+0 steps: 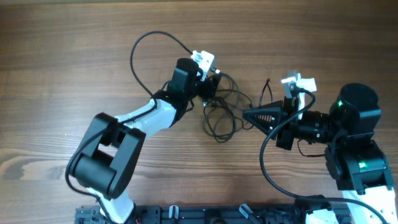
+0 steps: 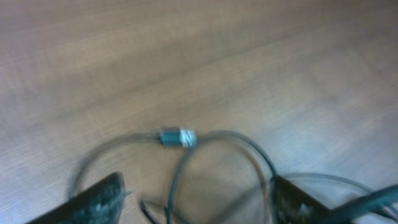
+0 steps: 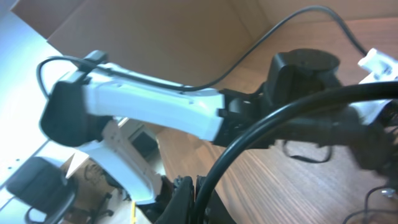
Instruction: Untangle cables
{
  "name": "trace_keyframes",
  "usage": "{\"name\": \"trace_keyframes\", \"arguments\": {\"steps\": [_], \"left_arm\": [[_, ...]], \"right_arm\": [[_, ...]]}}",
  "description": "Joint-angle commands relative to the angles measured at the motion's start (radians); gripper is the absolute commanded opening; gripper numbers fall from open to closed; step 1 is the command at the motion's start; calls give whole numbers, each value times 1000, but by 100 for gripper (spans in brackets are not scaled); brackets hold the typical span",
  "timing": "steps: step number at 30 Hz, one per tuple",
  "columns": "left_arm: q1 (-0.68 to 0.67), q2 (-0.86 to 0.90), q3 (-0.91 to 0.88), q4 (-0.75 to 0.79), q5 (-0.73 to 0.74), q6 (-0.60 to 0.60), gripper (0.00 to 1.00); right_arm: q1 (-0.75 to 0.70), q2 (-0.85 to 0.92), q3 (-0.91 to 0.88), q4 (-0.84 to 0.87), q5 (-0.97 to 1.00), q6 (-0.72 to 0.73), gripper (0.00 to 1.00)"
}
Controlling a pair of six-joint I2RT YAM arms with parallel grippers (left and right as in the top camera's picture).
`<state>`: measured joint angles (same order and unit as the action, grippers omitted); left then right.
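1. Dark matte fingers (image 2: pixel 99 199) of the left gripper (image 2: pixel 196 183) fill the lower corners of the left wrist view. They are spread wide and grip nothing, and thin cords run across the gap between them.
2. Just beyond them a small cylindrical plug (image 2: pixel 179 137), a dark sleeve joined to a silvery ring, lies flat with its long axis across the picture. Round black cord leaves each end and curves back toward the fingers.
3. Overhead, the cables (image 1: pixel 219 115) form a loose bunch of thin black loops on the brown wood-grain table (image 1: pixel 74 50), between the two grippers. The bunch is longest along the line from the left gripper toward the robot's base. One strand (image 1: pixel 268 83) points away from the base.
4. Opposite, the right gripper (image 1: pixel 246 114), a black triangular wedge, tapers to a closed point at the edge of the bunch. Whether a cord is pinched there cannot be told.
5. The right wrist view shows the left arm's glossy white link (image 3: pixel 149 106), with a thick black arm cable (image 3: pixel 261 124) crossing near the lens. The left wrist view shows the plug.
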<state>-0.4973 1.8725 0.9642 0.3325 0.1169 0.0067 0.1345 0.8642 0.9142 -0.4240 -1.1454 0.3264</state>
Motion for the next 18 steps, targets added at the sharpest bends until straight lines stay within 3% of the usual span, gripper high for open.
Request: {"name": "trace_keyframes", "arguments": {"steps": [1, 2, 3, 6, 8, 13, 15, 18], "left_arm": [[5, 45, 5, 101, -109, 20, 23], [8, 47, 5, 114, -168, 19, 8], [19, 47, 5, 122, -309, 5, 4], [64, 44, 5, 117, -624, -122, 4], [118, 29, 5, 66, -744, -203, 4], [280, -76, 5, -245, -748, -408, 4], [345, -112, 5, -364, -691, -452, 4], [477, -153, 5, -556, -495, -461, 4]], "right_arm": [[-3, -13, 4, -23, -45, -9, 5], [-3, -13, 4, -29, -43, -9, 5], [-3, -14, 4, -45, -16, -8, 5], [-3, -14, 4, -80, 145, -5, 5], [-3, -13, 6, -87, 323, -12, 5], [-62, -2, 140, -148, 819, 36, 4], [-120, 15, 234, -215, 1025, 44, 4], [-231, 56, 364, -343, 1307, 113, 5]]}}
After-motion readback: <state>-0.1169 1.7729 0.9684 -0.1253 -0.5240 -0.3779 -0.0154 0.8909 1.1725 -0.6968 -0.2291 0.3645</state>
